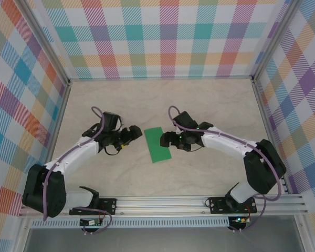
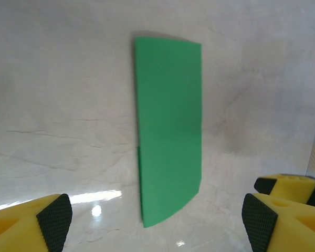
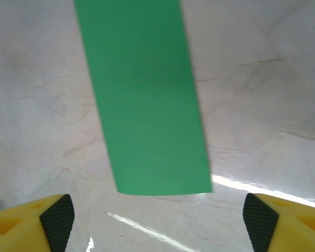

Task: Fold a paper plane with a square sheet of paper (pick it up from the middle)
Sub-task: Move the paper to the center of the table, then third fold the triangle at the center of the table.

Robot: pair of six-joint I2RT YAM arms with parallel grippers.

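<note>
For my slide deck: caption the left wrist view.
Open left gripper facing a narrow green paper sheet flat on the marbled table.

One green paper, two hands

The desk is pale and marble-veined. Plaid walls stand at its far and side edges. A metal rail runs along its near edge.

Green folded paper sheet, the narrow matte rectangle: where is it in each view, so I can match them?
Top external: green folded paper sheet at picture centre, slightly tilted.
Left wrist: sheet mid-picture, long side upright.
Right wrist: sheet upper middle, cut by the top edge.
Shared landmark: pale marbled tabletop beneath it.
</note>
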